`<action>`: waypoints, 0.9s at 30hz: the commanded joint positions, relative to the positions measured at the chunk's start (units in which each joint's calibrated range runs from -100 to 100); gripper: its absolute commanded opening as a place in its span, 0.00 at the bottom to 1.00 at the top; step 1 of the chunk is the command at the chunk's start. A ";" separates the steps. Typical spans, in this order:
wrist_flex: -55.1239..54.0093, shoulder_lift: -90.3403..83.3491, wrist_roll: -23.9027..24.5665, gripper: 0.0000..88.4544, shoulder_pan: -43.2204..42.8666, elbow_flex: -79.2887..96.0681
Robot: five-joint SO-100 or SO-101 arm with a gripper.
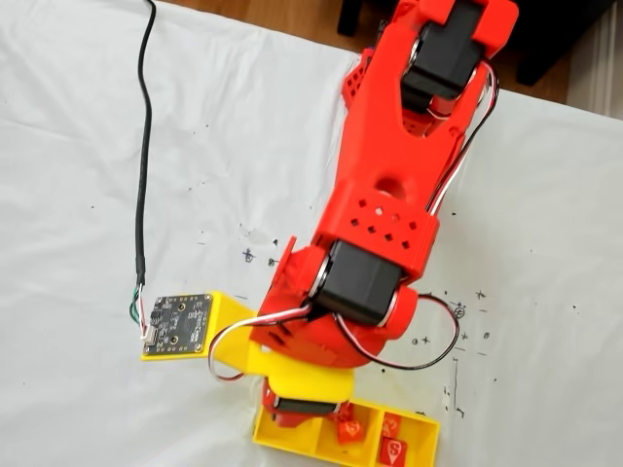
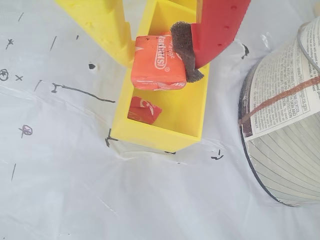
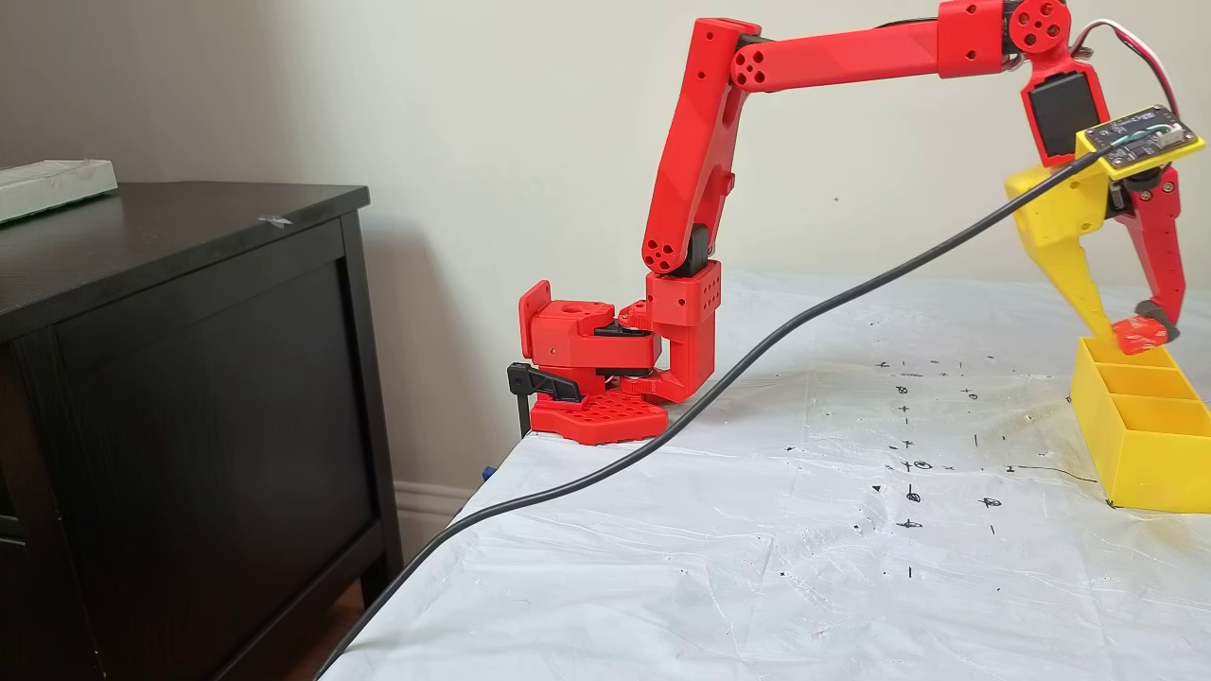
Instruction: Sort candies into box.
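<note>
1. The counter (image 3: 757, 530) carries a white cover with pen marks.
2. The arm (image 3: 700, 170) reaches out over the yellow box (image 3: 1149, 463).
3. The box has three compartments; a fixed view shows loose candies (image 1: 391, 449) in two of them.
4. The fingers (image 2: 155, 55) are clamped on one orange candy (image 2: 156, 62), held directly above a compartment with another candy (image 2: 144, 110) below. Release looks next.

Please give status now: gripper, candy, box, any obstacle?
Gripper shut on candy, above yellow box. One candy in compartment below. Nothing blocking the drop.
</note>
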State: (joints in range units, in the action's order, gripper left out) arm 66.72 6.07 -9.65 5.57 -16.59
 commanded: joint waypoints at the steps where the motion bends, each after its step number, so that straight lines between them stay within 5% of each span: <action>1: -2.33 0.21 0.59 0.00 -2.12 -7.04; 27: -8.06 5.30 1.17 0.00 -3.48 -4.85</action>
State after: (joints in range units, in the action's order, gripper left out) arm 59.58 12.77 -8.57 2.89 -17.37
